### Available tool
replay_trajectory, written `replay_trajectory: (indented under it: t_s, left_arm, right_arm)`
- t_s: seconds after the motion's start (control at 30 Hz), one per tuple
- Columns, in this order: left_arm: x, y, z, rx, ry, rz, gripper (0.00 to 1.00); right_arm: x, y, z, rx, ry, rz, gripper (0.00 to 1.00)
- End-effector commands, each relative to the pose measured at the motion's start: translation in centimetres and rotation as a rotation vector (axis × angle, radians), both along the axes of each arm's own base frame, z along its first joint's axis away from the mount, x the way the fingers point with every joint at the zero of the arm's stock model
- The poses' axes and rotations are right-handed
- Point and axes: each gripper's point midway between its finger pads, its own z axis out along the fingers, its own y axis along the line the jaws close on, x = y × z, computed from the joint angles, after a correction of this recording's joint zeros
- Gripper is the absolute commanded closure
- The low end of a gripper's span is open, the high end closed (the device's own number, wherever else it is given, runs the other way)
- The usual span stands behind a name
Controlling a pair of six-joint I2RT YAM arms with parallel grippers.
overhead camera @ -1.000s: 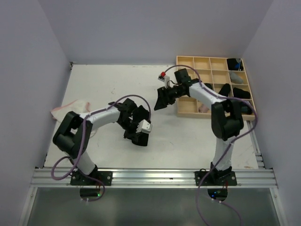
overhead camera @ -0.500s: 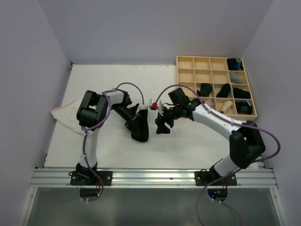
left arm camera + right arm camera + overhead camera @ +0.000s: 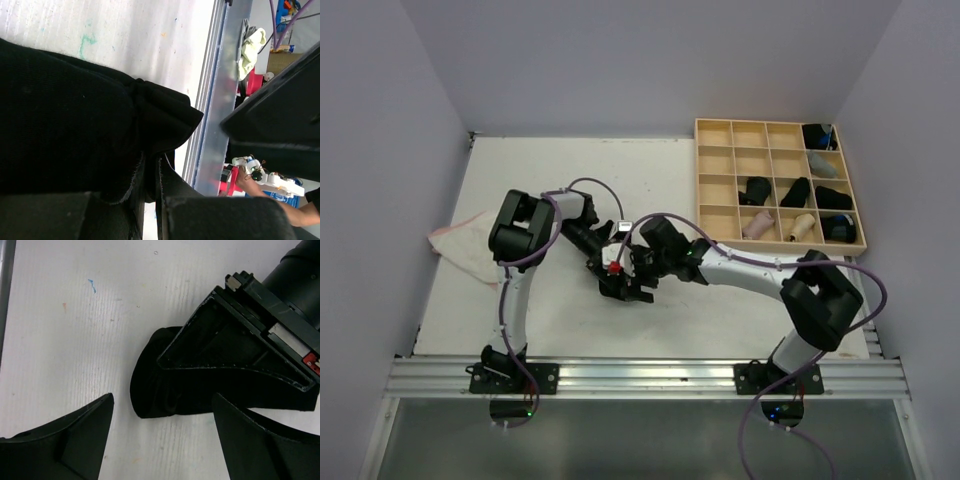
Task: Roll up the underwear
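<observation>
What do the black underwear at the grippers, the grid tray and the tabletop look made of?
Black underwear: soft matte knit cloth, probably; it folds and bunches, fine texture in the left wrist view. Grid tray: pale bare wood, seemingly; flat tan slats. Tabletop: hard white board, scuffed and stained; core material unclear.

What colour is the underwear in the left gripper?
Plain black underwear, clearest in the right wrist view.
</observation>
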Motion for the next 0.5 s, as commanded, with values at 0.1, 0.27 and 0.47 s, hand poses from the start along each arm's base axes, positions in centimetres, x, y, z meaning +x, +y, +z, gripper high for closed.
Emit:
replay_trajectory:
  t_s: [0.1,0.27,0.47]
  left_arm:
    - [1.7,1.6,-5.4,0.067,-0.161,-0.071,0.95]
    - [1.5,1.9,-5.7,0.074,-0.153,-0.066,0.95]
    - [1.6,2.6,-5.7,0.084,-0.162,-0.042,0.94]
  right_arm:
    - [-0.1,2.4,-1.5,0.027,-0.060,0.067,0.16]
    - [-0.4,2.5,-3.4,-0.003,-0.036,0.081,0.19]
    - [0.4,2.8,-5.9,-0.050,-0.024,0.062,0.54]
